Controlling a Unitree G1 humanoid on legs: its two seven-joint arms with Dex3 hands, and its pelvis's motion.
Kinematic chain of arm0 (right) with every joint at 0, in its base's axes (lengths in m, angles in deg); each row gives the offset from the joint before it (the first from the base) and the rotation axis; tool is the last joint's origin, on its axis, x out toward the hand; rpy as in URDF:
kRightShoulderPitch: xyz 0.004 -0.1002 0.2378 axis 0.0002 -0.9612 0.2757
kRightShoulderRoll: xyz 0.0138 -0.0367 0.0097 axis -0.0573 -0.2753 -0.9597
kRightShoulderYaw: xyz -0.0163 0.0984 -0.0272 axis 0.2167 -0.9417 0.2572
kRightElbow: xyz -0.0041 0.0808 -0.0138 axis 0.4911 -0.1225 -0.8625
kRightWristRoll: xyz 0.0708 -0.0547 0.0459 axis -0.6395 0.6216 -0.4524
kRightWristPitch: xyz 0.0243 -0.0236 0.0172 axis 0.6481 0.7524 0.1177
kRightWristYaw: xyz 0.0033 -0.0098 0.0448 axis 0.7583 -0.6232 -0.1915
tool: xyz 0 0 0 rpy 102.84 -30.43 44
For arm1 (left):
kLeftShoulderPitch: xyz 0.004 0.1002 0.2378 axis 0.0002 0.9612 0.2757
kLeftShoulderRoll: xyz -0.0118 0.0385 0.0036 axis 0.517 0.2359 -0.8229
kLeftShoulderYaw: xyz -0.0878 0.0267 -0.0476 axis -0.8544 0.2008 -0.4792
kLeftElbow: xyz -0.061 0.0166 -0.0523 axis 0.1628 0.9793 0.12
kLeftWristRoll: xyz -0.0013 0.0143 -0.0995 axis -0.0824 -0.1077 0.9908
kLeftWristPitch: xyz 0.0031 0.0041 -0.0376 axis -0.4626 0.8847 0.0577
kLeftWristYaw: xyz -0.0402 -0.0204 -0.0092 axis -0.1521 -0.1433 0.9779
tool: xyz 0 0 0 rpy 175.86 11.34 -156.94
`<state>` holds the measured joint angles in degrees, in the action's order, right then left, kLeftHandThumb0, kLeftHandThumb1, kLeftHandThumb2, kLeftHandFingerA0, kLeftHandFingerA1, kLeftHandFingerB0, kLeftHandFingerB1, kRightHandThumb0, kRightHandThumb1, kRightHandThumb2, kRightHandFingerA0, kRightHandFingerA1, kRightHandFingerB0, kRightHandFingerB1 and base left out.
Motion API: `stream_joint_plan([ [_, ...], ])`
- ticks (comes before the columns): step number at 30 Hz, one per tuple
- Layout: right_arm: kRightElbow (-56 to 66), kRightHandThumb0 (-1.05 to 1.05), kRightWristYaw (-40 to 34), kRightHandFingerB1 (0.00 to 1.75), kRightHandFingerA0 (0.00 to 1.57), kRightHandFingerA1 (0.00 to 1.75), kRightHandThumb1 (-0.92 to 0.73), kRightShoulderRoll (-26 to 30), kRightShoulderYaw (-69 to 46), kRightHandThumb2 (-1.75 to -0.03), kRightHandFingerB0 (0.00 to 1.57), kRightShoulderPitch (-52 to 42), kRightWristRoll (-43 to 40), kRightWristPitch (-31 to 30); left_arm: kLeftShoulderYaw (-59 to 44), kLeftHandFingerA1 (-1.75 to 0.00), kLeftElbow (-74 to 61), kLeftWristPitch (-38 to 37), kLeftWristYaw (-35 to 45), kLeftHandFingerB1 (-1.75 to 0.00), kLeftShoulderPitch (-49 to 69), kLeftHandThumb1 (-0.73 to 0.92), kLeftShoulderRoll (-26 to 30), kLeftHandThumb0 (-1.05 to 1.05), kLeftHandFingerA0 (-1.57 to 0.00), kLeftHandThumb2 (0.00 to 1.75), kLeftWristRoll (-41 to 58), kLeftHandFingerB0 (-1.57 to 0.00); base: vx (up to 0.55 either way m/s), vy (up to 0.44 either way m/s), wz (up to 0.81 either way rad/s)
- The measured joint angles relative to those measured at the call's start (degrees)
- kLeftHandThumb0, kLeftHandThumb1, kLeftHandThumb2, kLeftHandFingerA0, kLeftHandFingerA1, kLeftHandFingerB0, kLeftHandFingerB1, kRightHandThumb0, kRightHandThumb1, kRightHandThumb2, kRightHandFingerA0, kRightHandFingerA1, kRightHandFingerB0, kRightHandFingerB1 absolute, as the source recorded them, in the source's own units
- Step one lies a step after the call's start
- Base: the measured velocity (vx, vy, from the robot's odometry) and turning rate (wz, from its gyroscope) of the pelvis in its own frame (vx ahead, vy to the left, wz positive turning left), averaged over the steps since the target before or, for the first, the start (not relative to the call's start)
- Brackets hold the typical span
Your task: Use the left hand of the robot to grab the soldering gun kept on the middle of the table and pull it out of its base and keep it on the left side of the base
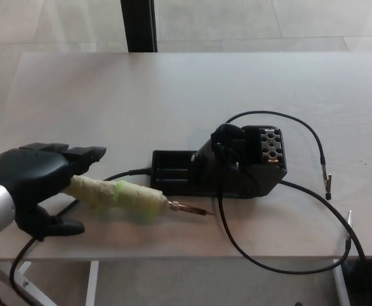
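Note:
The soldering gun (119,196), its handle wrapped in pale yellow-green tape, lies on the table to the left of the black base (237,169). Its metal tip (195,210) points right, towards the base's front. My left hand (36,185) is at the handle's rear end, open: the fingers (83,153) stretch out above the handle and the thumb (61,226) lies below it. The handle's back end is hidden behind my palm. A black cable (125,173) runs from the base under the gun to the table's front edge. My right hand is out of the picture.
A long black cable (281,268) loops from the base over the table's front edge. Another lead (316,143) arcs to the right and ends in a clip (329,185). A dark post (138,25) stands beyond the table's far edge.

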<state>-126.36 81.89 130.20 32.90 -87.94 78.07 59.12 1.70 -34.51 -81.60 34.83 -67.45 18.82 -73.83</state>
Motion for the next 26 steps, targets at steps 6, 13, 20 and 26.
stream_joint_plan([
  [6, -0.07, -0.47, 0.00, 0.41, 0.65, 0.58, -0.69, -0.01, 0.19, -0.61, 0.48, 0.16, 0.02, -0.08, -8.18, 0.00, -8.61, 2.55, 3.18, 0.00, 4.98, 0.72, 0.93, -0.71, 0.00, 0.62, 2.46, 0.00, 0.00, 0.000, 0.00],
  [13, -0.06, -0.48, 0.00, 0.40, 0.65, 0.60, -0.67, -0.02, 0.40, -0.60, 0.46, 0.10, 0.10, -0.09, -21.72, 0.00, -14.52, 2.87, 3.87, -0.02, 11.62, 0.60, -0.80, -0.65, 0.00, 0.73, 6.90, -0.09, 0.00, 0.000, 0.00],
  [20, -0.08, -0.50, 0.01, 0.40, 0.63, 0.58, -0.64, -0.02, 0.39, -0.59, 0.45, -0.01, 0.09, -0.09, -34.51, -0.37, -14.11, 2.86, 3.90, -0.37, 18.69, 0.66, -3.64, -0.61, 0.00, 0.61, 10.89, 0.00, 0.00, 0.000, 0.00],
  [26, -0.09, -0.49, 0.03, 0.40, 0.64, 0.58, -0.64, -0.02, 0.36, -0.60, 0.43, -0.24, 0.07, -0.10, -44.51, -0.24, -9.37, 2.89, 3.05, -0.15, 22.65, 0.62, -7.69, -0.56, 0.00, 0.72, 13.96, 0.00, 0.00, 0.000, 0.00],
])
